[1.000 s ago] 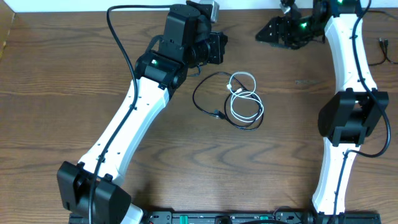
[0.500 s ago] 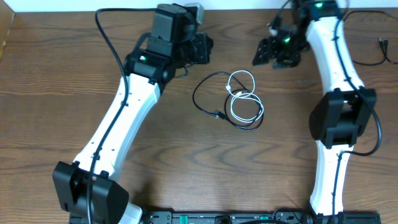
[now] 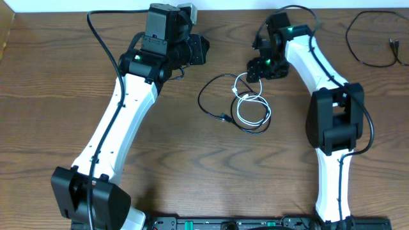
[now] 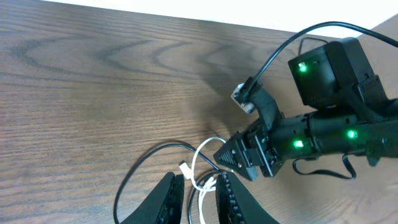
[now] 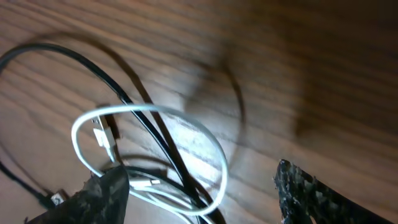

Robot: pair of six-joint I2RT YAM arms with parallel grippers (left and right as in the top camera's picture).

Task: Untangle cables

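Here, the right gripper [image 5: 199, 171] has its jaws wide apart and holds nothing. It hangs low over the top of the tangle, and in the wrist view the loop of the white cable [image 5: 211, 149] lies on the wood between its two fingers. The left gripper [image 4: 200, 180] has only a narrow gap between its jaws, and nothing is in them. It stays above the table, to the far left side of the tangle and apart from it.

The white cable and the black cable [image 3: 208, 96] lie together near the middle of the table [image 3: 51, 96], crossing each other. The black one makes a wider loop on the left.

The table is dark brown wood with strong grain. Behind its far edge there is a plain white strip. One more thin black wire [image 3: 367, 51] lies at the far right corner.
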